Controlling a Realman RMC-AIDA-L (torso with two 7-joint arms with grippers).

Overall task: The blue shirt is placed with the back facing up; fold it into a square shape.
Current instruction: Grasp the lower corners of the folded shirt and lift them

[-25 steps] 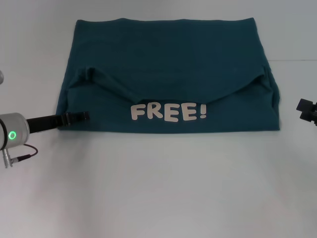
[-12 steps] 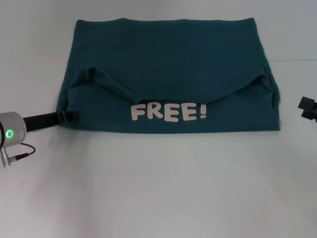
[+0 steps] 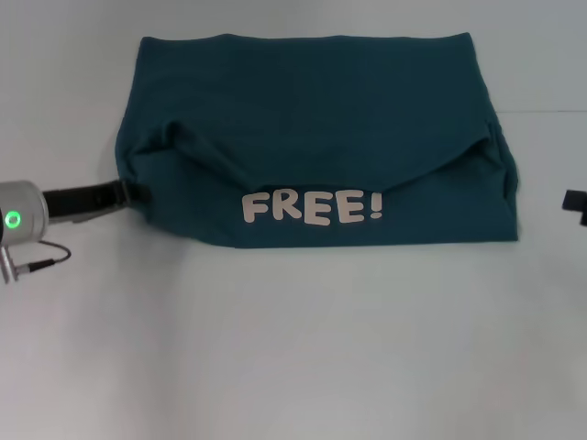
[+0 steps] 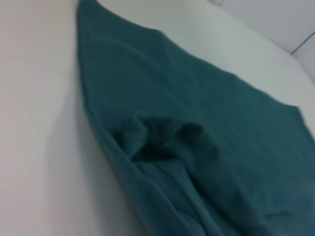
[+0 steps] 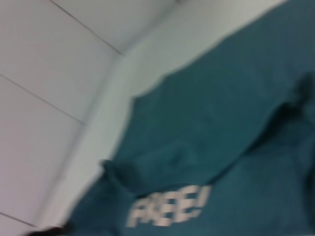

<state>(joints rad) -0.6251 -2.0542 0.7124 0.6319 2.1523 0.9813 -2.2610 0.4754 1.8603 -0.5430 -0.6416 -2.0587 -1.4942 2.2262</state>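
The blue shirt lies spread on the white table, its lower part folded up so the white letters "FREE!" face up along the near edge. My left gripper is at the shirt's left edge, shut on the fabric of the near-left corner, which is drawn up off the table. The left wrist view shows the blue shirt bunched into a small fold, without my fingers. Only a dark tip of my right gripper shows, at the far right and apart from the shirt. The right wrist view looks across the blue shirt and its letters.
The white table stretches bare in front of the shirt. A wall with tile seams stands beyond the table's far edge. A thin cable hangs under my left wrist.
My left gripper has risen, and the shirt's near-left corner has come with it, so the near edge now slants. The right gripper has drawn back toward the right edge.
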